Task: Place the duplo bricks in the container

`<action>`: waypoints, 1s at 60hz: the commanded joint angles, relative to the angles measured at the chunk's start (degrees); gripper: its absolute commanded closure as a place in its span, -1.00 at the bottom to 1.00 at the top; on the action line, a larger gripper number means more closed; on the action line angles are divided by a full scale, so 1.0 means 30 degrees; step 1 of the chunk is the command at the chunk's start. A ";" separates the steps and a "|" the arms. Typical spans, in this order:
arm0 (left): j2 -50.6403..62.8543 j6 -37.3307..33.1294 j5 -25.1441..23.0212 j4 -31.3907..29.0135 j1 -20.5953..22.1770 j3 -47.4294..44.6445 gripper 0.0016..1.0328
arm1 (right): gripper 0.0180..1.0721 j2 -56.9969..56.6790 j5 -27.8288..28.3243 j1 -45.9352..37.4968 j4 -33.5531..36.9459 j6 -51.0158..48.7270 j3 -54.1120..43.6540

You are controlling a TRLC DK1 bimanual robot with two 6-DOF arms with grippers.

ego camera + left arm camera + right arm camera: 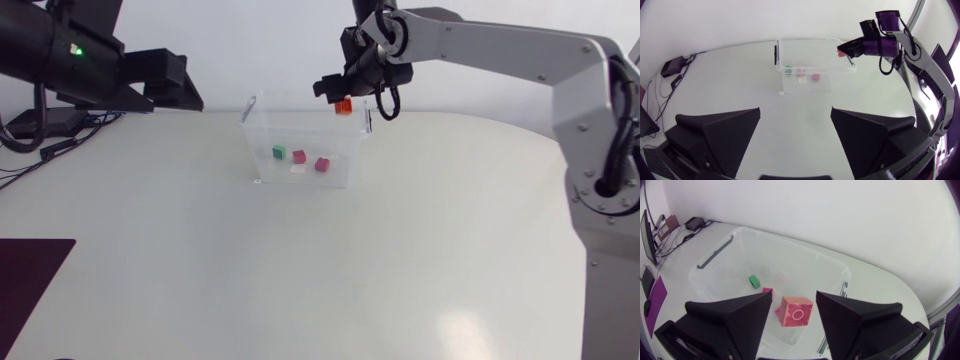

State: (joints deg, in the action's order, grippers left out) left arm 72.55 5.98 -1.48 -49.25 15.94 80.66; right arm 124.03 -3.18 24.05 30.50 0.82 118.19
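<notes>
Orange brick (796,311) hangs between the fingers of the right gripper (338,95), over the far right corner of the container (256,140). A small gap shows beside it, so the jaws are open. Left gripper (795,110), at far left, has its jaws wide apart and empty.

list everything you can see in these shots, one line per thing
container: 1, clear plastic, far middle of the table
orange brick: 1, orange, between the fingers of the right gripper, above the inside of the container
green brick: 1, green, on the container floor
pink bricks: 2, magenta, on the container floor beside the green one
label: 1, whitish, flat, on the container by the pink bricks
black box: 1, black, with cables, far left of the table
table: 1, white
left gripper: 1, black, open and empty, back from the container
right gripper: 1, black, open, over the container
</notes>
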 commanded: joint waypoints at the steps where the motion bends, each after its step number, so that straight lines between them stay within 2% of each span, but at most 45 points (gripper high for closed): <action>1: -0.1187 -0.0411 0.0462 0.0569 0.0105 -0.1341 -0.92 | -0.93 0.0669 -0.0229 0.0127 0.0702 -0.0097 0.0857; 5: -0.2007 -0.0528 0.0785 0.1037 0.0046 -0.2015 -0.92 | -0.93 -0.0034 -0.0229 0.0068 0.0526 -0.0068 0.0212; 13: -0.3530 -0.0909 0.1810 0.2004 -0.0071 -0.3186 -0.92 | -0.93 -0.2876 -0.0317 -0.0078 -0.1173 -0.0127 -0.3069; 22: -0.5112 -0.1055 0.1986 0.2824 -0.0364 -0.4505 -0.92 | -0.93 -0.6128 -0.0698 -0.0489 -0.2755 -0.0478 -0.6907; 33: -0.7632 -0.1758 0.2660 0.4992 -0.0803 -0.7435 -0.92 | -0.93 -1.0551 -0.1459 -0.1192 -0.4806 -0.1035 -1.2327; 49: -1.0181 -0.2901 0.4007 0.7365 -0.0979 -1.0833 -0.92 | -0.93 -1.5210 -0.2602 -0.2334 -0.7062 -0.1533 -1.8274; 60: -1.1675 -0.3516 0.4095 0.8713 -0.1946 -1.2825 -0.92 | -0.93 -1.8667 -0.3334 -0.3125 -0.8468 -0.2236 -2.1936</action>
State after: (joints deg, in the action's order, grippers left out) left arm 39.46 -2.90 10.41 -24.69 11.33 45.32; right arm 72.44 -12.05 15.79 6.98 -3.99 56.75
